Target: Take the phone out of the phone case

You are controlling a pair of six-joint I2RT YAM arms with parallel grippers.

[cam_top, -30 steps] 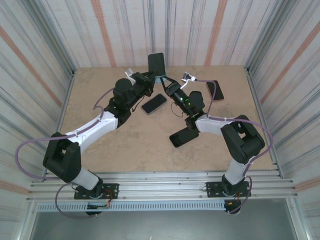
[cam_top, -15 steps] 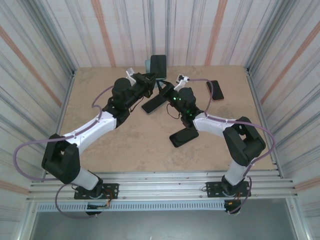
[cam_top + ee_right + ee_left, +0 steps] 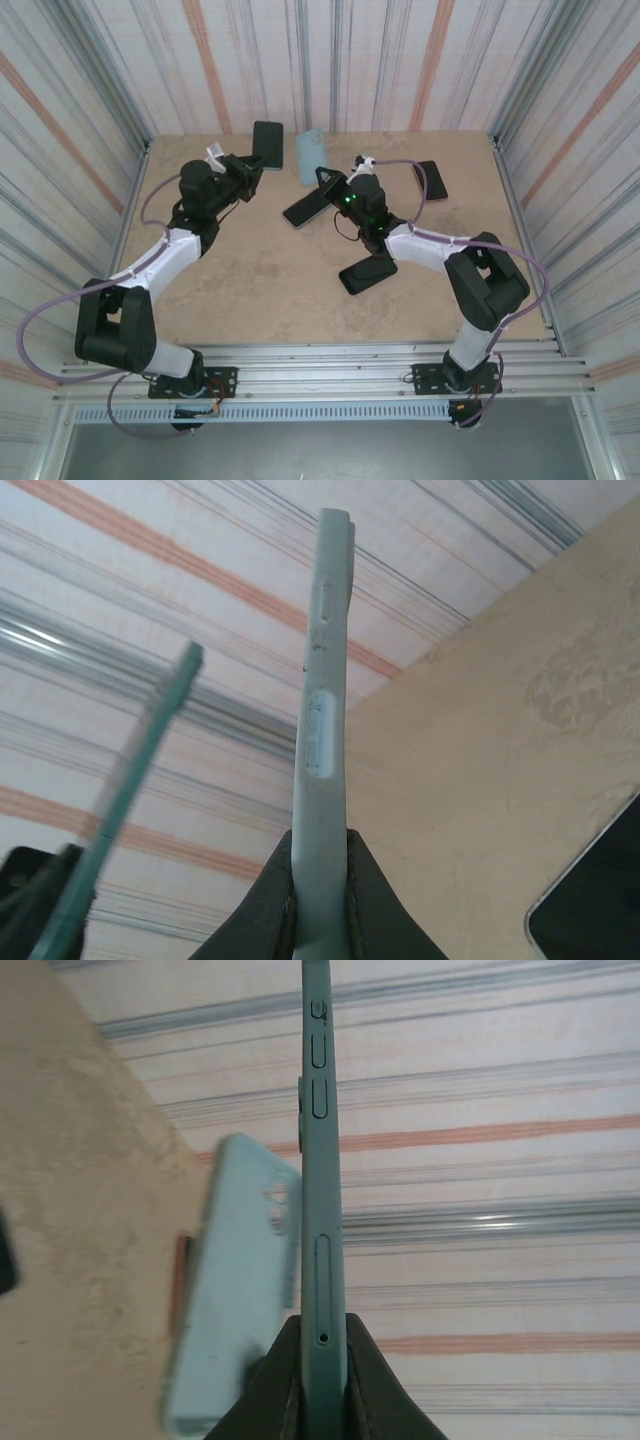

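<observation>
Since a second ago, the phone has been drawn leftward, clear of the phone case; it is clamped edge-on in the left gripper; the phone case is pinched by the right gripper; separation is judged done; only setting down may remain.

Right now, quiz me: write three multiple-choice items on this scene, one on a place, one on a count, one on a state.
1. Which gripper holds the phone case? A. left B. right C. neither
2. How many loose phones lie on the table? A. one B. three C. five
3. The teal phone is: A. inside the case B. half out C. fully out

Answers:
1 B, the right gripper has its jaws pinched on the case's edge.
2 B, one central, one nearer, one far right.
3 C, the left gripper holds it bare, apart from the case.
</observation>
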